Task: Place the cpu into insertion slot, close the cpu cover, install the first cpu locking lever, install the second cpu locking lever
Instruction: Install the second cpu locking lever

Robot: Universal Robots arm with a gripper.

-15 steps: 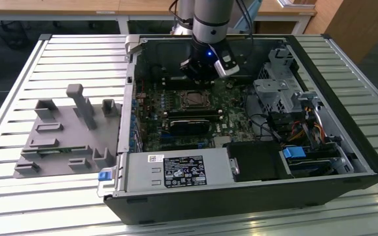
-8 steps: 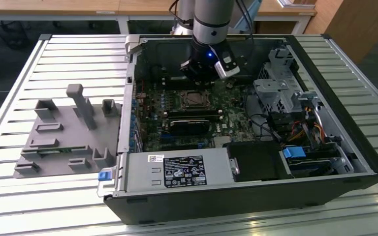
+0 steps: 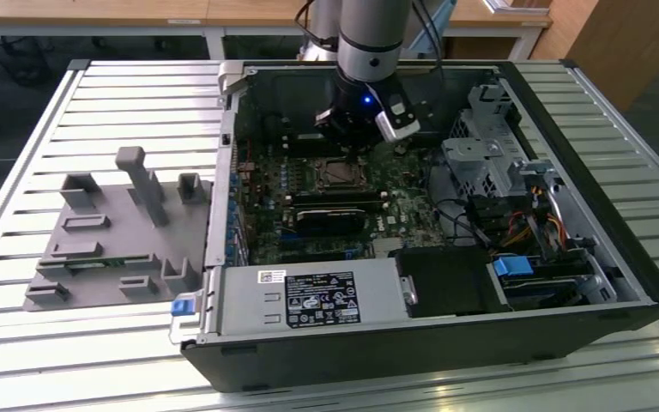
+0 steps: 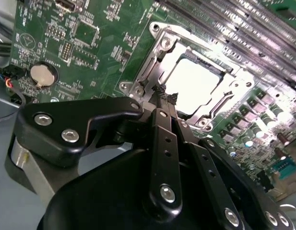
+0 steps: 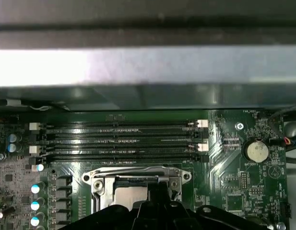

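Black linkage and knuckles of my pincer (image 4: 163, 98) crowd the foreground of the second wrist view, the two fingers pressed together to a single tip with nothing between them, poised at the near edge of the insertion slot (image 4: 159, 72). Beyond the tip, the cpu (image 4: 193, 84) lies seated, its bright metal top showing through the window of the cpu cover (image 4: 224, 93), which appears to lie flat over it. A round coin battery (image 4: 43, 74) sits well apart on the green motherboard (image 4: 90, 52). In the first wrist view, my pincer's dark body rises just in front of the insertion slot (image 5: 97, 184), with the cpu (image 5: 128, 194) partly visible inside it and four long memory slots (image 5: 119, 141) running beyond, under the grey wall of the computer case (image 5: 148, 62). In the exterior view, my arm (image 3: 370, 51) reaches down into the open computer case (image 3: 604, 215) on the slatted table (image 3: 112, 103), the pincer (image 3: 347, 142) hovering close above the insertion slot (image 3: 335, 174); a grey parts fixture (image 3: 112, 240) stands on the exterior view's left. My judgement: placing and covering look done, and the locking-lever work is in hand; it calls for a closed tip pressing a thin lever down and under its catch without slipping off.
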